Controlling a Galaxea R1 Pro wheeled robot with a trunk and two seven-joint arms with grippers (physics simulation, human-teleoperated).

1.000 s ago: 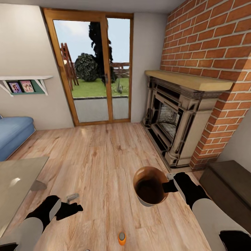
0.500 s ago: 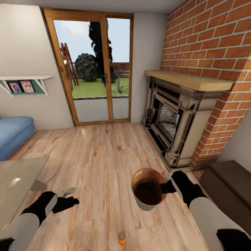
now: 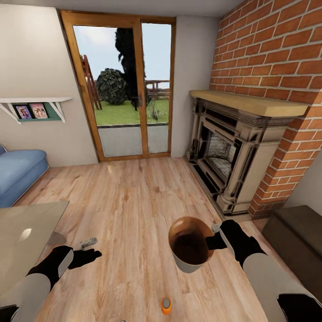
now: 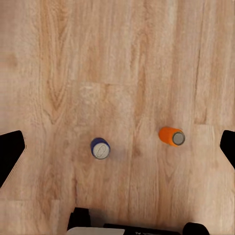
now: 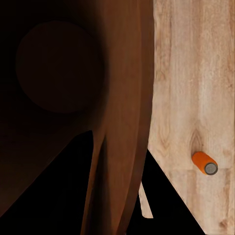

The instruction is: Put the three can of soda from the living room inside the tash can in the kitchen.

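My right gripper [image 3: 214,240] is shut on the rim of the tash can [image 3: 188,267], a grey bucket with a copper-brown inside [image 5: 122,73], held above the wood floor with its mouth tipped towards me. An orange can of soda [image 3: 166,305] stands on the floor near my base, and it shows past the bucket wall in the right wrist view [image 5: 204,163]. In the left wrist view a dark blue can of soda [image 4: 100,148] and the orange one [image 4: 171,136] stand upright on the planks. My left gripper [image 3: 91,251] hangs open above them, fingers spread wide.
A glass table [image 3: 22,237] stands at the left, with a blue sofa [image 3: 18,172] behind it. The ornate fireplace [image 3: 223,156] and brick column [image 3: 277,58] are on the right, and a dark low cabinet [image 3: 295,232] sits beside my right arm. Glass doors [image 3: 129,89] lie ahead.
The whole picture has shifted a little to the right, so the camera moved. My left arm has drawn back towards the left. The bucket stays in my right gripper.
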